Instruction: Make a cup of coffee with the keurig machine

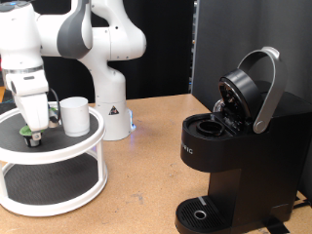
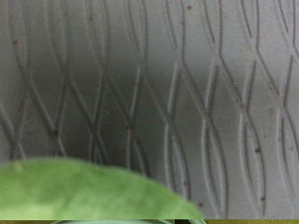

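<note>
The keurig machine (image 1: pixel 232 156) stands at the exterior view's right, its hinged top (image 1: pixel 242 93) and silver-grey handle (image 1: pixel 269 90) raised, so the pod chamber (image 1: pixel 208 126) is open. The white cup (image 1: pixel 74 115) stands on the top tier of a round white stand (image 1: pixel 68 148) at the left. My gripper (image 1: pixel 33 134) is lowered onto that tier beside the cup, at a small dark pod (image 1: pixel 34 140). In the wrist view a blurred green top (image 2: pixel 89 191) fills the lower edge, very close, over grey mesh matting (image 2: pixel 187 93). My fingers do not show there.
The stand has a lower tier (image 1: pixel 44 183) with dark matting. The robot's base (image 1: pixel 110 102) stands behind the stand on the wooden table (image 1: pixel 136 195). The machine's drip tray (image 1: pixel 200 214) is bare. A dark panel stands behind the machine.
</note>
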